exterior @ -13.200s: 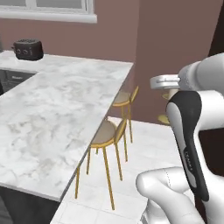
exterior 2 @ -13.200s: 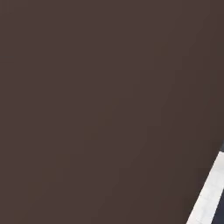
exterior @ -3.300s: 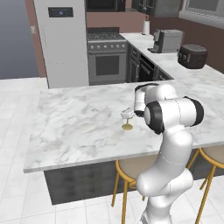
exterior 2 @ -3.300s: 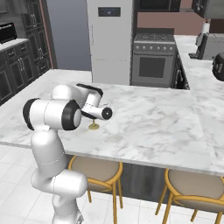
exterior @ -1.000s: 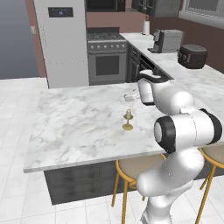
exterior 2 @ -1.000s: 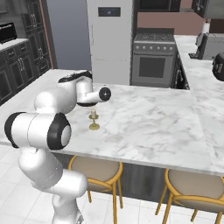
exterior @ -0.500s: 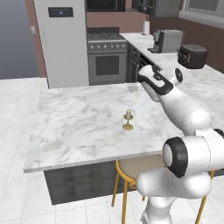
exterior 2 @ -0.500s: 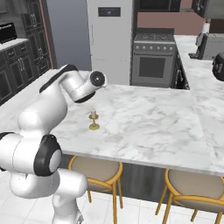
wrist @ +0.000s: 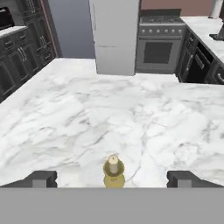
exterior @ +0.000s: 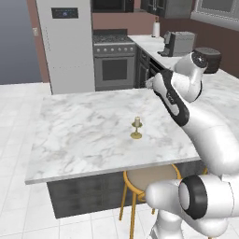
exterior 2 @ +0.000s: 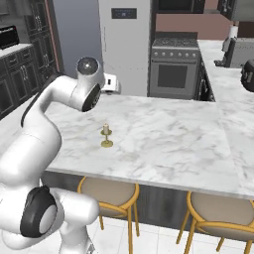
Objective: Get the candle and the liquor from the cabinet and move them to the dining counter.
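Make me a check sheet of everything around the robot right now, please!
Surface: large white grey-veined marble island slab, on a dark base.
Job's things: short cream-white pillar candle on a small gold candlestick stands upright on the slab; black liquor bottle: nothing seen.
Clutter: nothing seen on the slab besides the candle.
Grippers: two-finger gripper open, jaws wide, holding nothing, raised above the slab, apart from the candle.
Cables: nothing seen.
Surroundings: gold-framed round tan stools under the slab's near edge; steel oven range and tall pale fridge behind; dark grey cabinets to one side.
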{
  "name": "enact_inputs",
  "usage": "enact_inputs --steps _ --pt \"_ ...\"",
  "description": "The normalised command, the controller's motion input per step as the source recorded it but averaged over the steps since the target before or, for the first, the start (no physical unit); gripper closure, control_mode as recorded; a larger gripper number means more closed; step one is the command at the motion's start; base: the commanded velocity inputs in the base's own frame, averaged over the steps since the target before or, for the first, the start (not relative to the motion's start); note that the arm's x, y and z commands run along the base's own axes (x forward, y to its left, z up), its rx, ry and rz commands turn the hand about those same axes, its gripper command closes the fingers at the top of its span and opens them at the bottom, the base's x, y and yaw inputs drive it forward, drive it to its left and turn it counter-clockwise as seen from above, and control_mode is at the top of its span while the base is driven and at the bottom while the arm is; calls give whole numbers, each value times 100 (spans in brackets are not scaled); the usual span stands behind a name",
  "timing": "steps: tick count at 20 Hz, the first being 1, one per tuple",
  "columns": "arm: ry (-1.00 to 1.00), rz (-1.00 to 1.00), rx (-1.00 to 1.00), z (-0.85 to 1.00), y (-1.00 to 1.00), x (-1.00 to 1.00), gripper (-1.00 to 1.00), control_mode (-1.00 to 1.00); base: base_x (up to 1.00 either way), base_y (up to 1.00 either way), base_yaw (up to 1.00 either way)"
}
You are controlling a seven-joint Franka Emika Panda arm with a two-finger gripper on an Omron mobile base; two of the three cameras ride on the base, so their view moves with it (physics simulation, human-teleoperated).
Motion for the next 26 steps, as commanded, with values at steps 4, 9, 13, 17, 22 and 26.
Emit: enact_inputs --steps 4,9,13,17,22,26 --pt "20 -23 0 52 -55 -91 -100 -100 0 0 0" --pt "19 -18 0 50 -49 -99 -100 -100 0 0 0" --pt "15 -10 0 38 -9 -100 -100 -100 0 0 0" --pt "9 -2 0 29 17 -100 -100 -100 0 0 0" --pt "5 0 0 28 33 -71 -100 -100 0 0 0" --pt "7 0 0 12 35 -63 -100 -100 0 0 0"
